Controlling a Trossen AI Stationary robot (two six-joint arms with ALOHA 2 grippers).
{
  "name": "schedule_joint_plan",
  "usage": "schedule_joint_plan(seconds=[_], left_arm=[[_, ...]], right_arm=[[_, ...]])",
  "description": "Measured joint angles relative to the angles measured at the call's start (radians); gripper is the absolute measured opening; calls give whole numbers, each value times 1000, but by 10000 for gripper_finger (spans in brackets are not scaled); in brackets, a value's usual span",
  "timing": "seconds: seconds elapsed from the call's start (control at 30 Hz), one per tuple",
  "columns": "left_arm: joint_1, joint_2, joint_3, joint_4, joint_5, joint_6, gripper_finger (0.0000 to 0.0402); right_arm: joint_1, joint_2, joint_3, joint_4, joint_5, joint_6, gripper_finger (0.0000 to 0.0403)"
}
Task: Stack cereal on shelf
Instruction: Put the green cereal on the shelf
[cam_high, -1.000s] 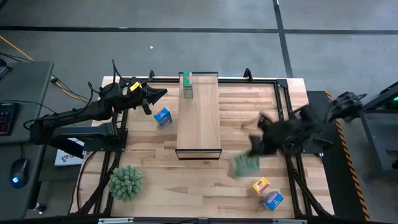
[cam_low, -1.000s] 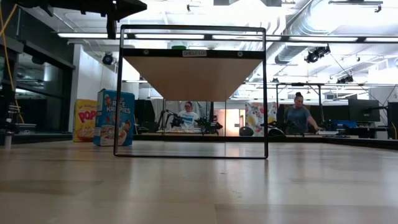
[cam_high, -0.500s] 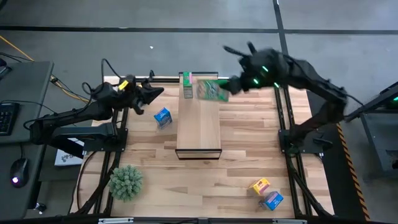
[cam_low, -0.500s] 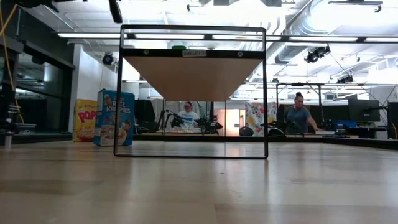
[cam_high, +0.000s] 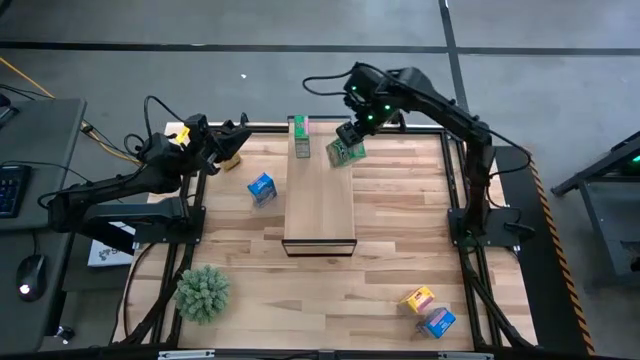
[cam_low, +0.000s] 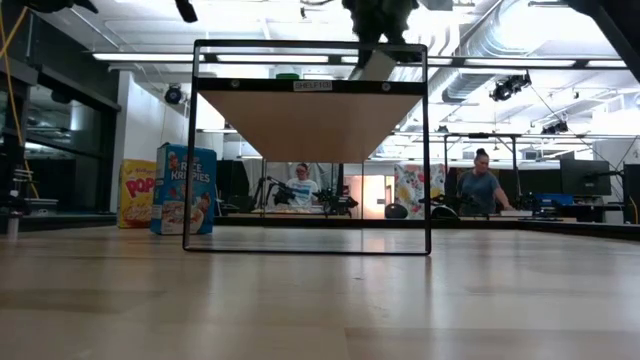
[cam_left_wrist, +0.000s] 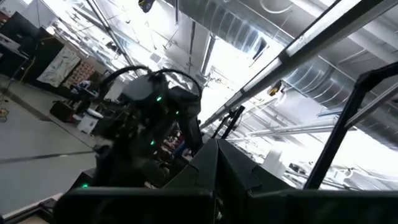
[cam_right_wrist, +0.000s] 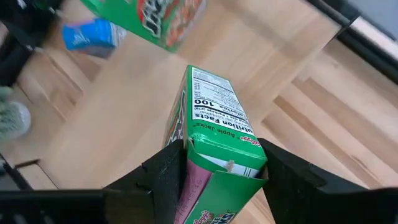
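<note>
My right gripper is shut on a green cereal box over the far right part of the pale plank shelf. A second green box stands on the shelf's far left corner. A blue box lies on the table left of the shelf. A yellow-orange box and another blue box lie near the table's near right corner. My left gripper is shut and empty, raised at the table's far left and tipped upward. My right gripper pinches the green box between its two fingers, one on each broad face, at the end with the pink flap. The fingers slant down from above. The box points away below them, tilted, narrow nutrition side toward the wrist camera. I cannot tell whether it touches the shelf.
A spiky green plant ball sits at the near left. A dark metal frame borders the table. The shelf's middle and near end are bare wood. People work at benches behind the table in the low view.
My right gripper has lifted the green box off the near right of the table, swung it toward the far edge and left, and brought it down over the shelf's far end beside the other green box. My left gripper has drawn back a little toward the left edge.
</note>
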Motion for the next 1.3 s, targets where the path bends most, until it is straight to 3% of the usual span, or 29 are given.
schedule_joint_plan(seconds=[0.4, 0.57, 1.3], left_arm=[[0, 0, 0, 1, -1, 1, 1], [0, 0, 0, 0, -1, 2, 3], [0, 0, 0, 0, 6, 2, 5]], right_arm=[[-1, 9, -34, 78, 7, -3, 186], [-1, 9, -34, 78, 109, 38, 186], [1, 9, -34, 110, 114, 54, 186]])
